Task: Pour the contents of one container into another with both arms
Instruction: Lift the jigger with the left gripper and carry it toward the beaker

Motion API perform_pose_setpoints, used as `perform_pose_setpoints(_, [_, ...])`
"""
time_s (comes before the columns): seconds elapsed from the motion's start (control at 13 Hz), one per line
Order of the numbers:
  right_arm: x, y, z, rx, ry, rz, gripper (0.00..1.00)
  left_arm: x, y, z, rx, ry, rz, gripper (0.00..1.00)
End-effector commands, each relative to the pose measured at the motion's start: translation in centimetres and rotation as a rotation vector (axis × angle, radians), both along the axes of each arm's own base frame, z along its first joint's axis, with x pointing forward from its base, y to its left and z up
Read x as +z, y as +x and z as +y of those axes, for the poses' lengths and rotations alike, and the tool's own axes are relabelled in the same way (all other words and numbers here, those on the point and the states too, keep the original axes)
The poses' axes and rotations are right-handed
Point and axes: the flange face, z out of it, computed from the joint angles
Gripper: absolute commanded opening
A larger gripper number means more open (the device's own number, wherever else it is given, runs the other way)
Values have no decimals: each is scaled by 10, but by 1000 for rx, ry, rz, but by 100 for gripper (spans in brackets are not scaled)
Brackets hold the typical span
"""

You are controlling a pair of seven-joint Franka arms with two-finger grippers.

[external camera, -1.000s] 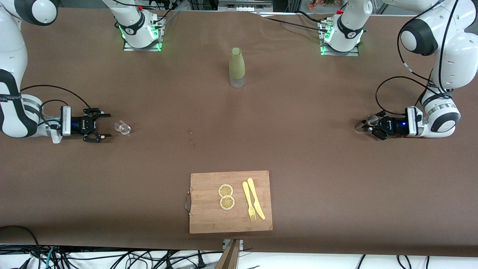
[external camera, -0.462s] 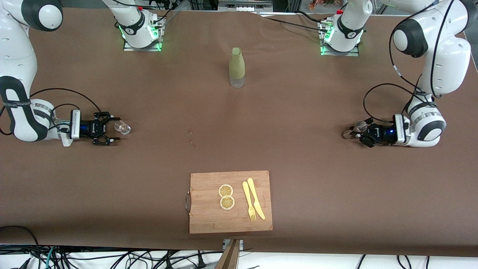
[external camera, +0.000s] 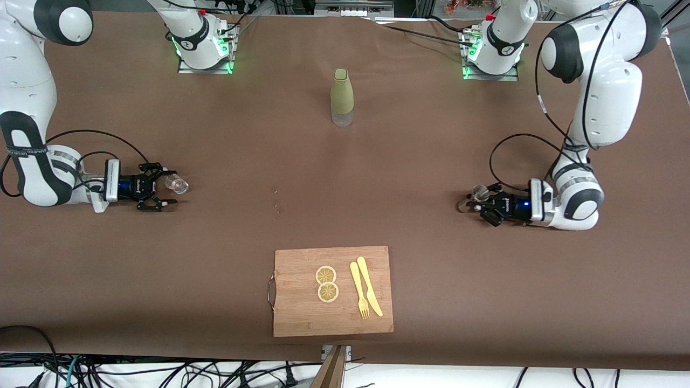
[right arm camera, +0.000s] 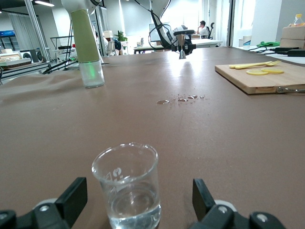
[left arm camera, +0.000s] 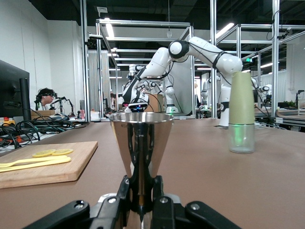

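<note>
Front view showed the right gripper point(external camera: 161, 189) low at the right arm's end of the bench point(external camera: 431, 161), spread around a small clear glass point(external camera: 177, 184) that stood between its fingers without being pinched. In the right wrist view that glass point(right arm camera: 127, 183) held a little clear liquid, with a finger to either side and a gap left to each. The left gripper point(external camera: 475, 202), toward the left arm's end, was pinching a metal cone-shaped cup point(external camera: 478, 191) by its stem, the cup upright in the left wrist view point(left arm camera: 141, 143).

The step in hand looked like the pick-up: one container was gripped, the other only bracketed. Next, the right gripper would need to close on the glass, then both arms would bring the two together for the pour.

Counted: two containers, one green bottle point(external camera: 342, 97), one wooden cutting board point(external camera: 302, 312) carrying two lemon slices point(external camera: 326, 283), one yellow fork point(external camera: 359, 291) and one yellow knife point(external camera: 370, 285).
</note>
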Motion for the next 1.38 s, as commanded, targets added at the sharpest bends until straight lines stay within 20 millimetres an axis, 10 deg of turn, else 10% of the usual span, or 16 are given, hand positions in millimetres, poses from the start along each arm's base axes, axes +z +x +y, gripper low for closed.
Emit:
perform_pose_setpoints(0.0, [1, 5, 9, 0, 30, -25, 98, -6, 8, -50, 33, -9, -32, 0])
perform_pose_setpoints(0.69, [-9, 5, 33, 10, 73, -51, 94, 30, 4, -147, 68, 41, 45, 0])
perform_pose_setpoints(1.31, [-11, 1, 32, 7, 76, -49, 61, 40, -12, -250, 167, 16, 83, 0])
